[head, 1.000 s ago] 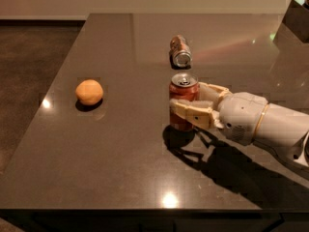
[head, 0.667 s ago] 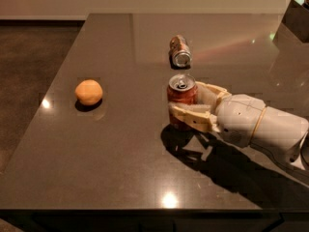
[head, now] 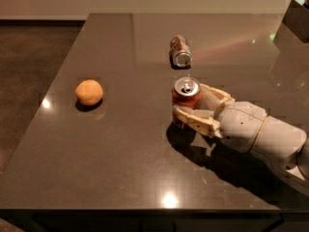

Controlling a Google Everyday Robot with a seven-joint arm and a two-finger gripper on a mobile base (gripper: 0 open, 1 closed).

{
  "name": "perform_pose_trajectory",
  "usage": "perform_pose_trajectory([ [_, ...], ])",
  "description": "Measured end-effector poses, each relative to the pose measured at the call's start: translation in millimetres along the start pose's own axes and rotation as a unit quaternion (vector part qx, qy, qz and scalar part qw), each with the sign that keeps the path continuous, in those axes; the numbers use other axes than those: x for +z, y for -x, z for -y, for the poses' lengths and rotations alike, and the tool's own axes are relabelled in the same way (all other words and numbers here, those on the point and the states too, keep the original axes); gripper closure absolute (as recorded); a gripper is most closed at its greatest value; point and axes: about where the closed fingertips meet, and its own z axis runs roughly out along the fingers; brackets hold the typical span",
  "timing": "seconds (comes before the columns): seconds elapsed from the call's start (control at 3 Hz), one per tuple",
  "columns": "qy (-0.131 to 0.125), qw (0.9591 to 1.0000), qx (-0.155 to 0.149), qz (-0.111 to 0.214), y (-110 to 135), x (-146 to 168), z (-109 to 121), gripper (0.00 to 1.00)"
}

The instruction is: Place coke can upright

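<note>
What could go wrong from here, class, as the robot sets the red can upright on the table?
1. The tool is opening around the upright red can. Pulling away before opening fully, or opening unevenly, could tip it over.
2. The silver can lies on its side just behind. A knock could send it rolling across the table.

You see the coke can (head: 186, 99), red with a silver top and its pull-tab facing up, standing upright on the dark table (head: 120, 168) a little right of centre. The gripper (head: 189, 100) reaches in from the right of the view, one pale finger against the can's near side and one against its far side.
</note>
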Motion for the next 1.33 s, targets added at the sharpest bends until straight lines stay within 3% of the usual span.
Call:
perform_pose_trajectory([
  [0.67,0.003,1.0,0.0,-0.001,0.9,2.8,-2.8,0.12],
  [1.0,0.005,1.0,-0.001,-0.001,1.6,4.1,-3.9,0.0],
  [1.33,0.005,1.0,-0.001,-0.001,1.6,4.1,-4.0,0.0],
])
